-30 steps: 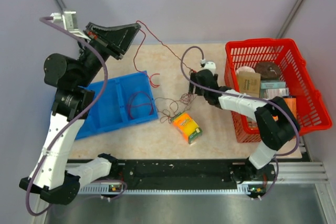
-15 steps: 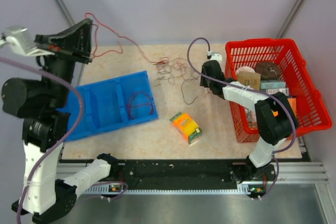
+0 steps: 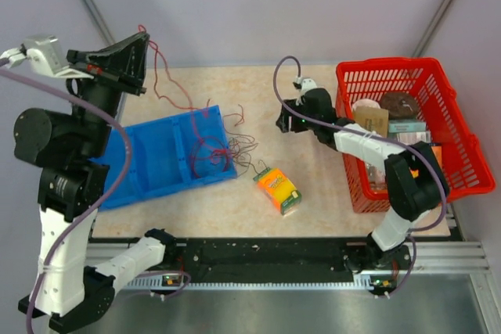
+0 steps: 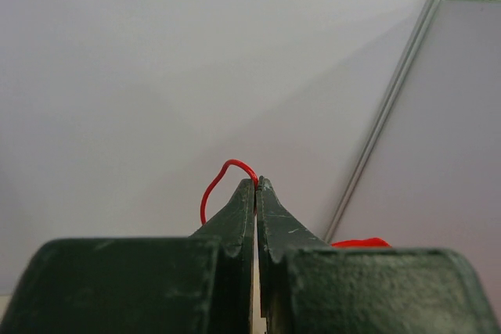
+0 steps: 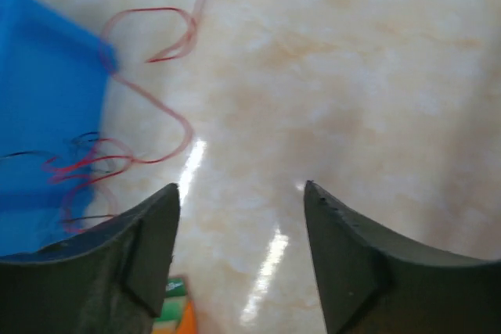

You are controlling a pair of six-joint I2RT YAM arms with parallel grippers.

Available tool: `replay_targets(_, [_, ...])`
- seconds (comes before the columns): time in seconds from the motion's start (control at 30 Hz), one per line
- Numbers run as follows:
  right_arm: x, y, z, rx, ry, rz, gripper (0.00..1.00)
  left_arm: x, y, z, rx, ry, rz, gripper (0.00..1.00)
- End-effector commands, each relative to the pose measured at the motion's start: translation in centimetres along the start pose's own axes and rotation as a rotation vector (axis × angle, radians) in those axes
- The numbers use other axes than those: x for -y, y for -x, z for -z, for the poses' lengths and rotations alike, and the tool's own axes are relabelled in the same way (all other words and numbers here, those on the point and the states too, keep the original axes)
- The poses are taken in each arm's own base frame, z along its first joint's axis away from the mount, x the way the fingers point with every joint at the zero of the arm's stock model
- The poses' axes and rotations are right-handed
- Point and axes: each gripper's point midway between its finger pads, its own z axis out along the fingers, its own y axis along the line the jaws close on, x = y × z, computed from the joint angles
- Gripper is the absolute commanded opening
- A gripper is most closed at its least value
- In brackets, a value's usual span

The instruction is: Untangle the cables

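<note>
Left gripper (image 4: 256,184) clenched on red cable (image 4: 213,187), right gripper (image 5: 241,188) released, empty: advise right pins clump (image 5: 82,166) to its left while left lifts slowly

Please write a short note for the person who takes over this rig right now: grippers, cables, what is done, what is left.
Left gripper: shut on one red strand, held high at the far left.
Right gripper: open, empty, over bare table beside the clump.
Cables: a loose clump across the right edge of the blue tray, partly on the table; one red strand rises to the left gripper.
Done: one strand raised.
Left: the clump is not yet separated; the right gripper probably has to pin or pull it.
</note>
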Motion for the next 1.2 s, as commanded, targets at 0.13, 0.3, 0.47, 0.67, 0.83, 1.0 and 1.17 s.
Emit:
replay_targets(0.13, [-18.3, 4.6, 11.4, 0.277, 0.787, 0.42, 0.86, 3.1, 0.4, -0.9, -0.007, -0.147, 0.091, 0.0])
replay_targets(0.3, [-20.2, 3.9, 11.6, 0.256, 0.907, 0.399, 0.87, 4.7, 0.7, -1.4, -0.009, -0.221, 0.145, 0.0])
replay_targets(0.47, [-21.1, 3.4, 9.0, 0.243, 0.831, 0.36, 0.86, 5.5, 0.8, -1.7, -0.004, -0.258, 0.189, 0.0])
replay_targets(0.67, [-22.7, 0.7, 7.4, 0.208, 0.828, 0.313, 0.82, 6.1, 1.5, -2.2, 0.01, -0.283, 0.208, 0.0])
replay_targets(0.83, [-22.6, 0.1, 5.3, 0.235, 0.716, 0.286, 0.62, 6.7, 2.4, -2.4, 0.025, -0.309, 0.214, 0.0])
replay_targets(1.0, [-16.8, 2.6, 2.4, 0.284, 0.333, 0.179, 0.0, 6.4, 4.3, -1.4, 0.065, -0.279, 0.161, 0.0])
replay_targets(1.17, [-6.1, 4.6, 1.2, 0.304, -0.038, -0.09, 0.0, 3.7, 8.6, 2.2, 0.216, -0.126, 0.025, 0.0])
